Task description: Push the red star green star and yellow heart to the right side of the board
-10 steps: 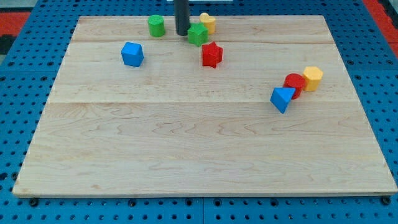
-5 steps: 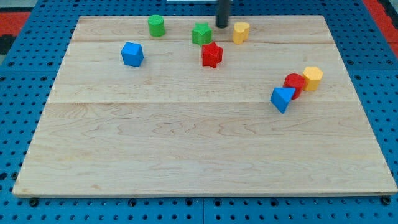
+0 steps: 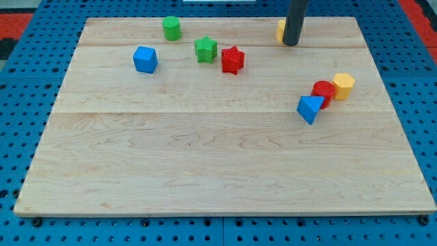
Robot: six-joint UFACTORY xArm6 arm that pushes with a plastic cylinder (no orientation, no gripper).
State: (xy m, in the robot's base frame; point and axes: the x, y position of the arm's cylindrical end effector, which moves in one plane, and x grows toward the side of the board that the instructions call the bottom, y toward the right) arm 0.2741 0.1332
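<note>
Gripperless, my tip (image 3: 291,44) presses the yellow heart block (image 3: 280,29) at the wooden board's (image 3: 205,157) far edge, right of centre; green star block (image 3: 205,49) and red star block (image 3: 233,60) sit left.

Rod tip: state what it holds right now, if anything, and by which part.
Nothing is held. My tip has no jaws; it stands at the view's top, in front of the yellow block, mostly hiding it. Contact cannot be told.

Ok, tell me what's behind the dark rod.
A yellow block sits behind my tip, only its left edge showing. The rod covers the rest, so its shape cannot be made out.
</note>
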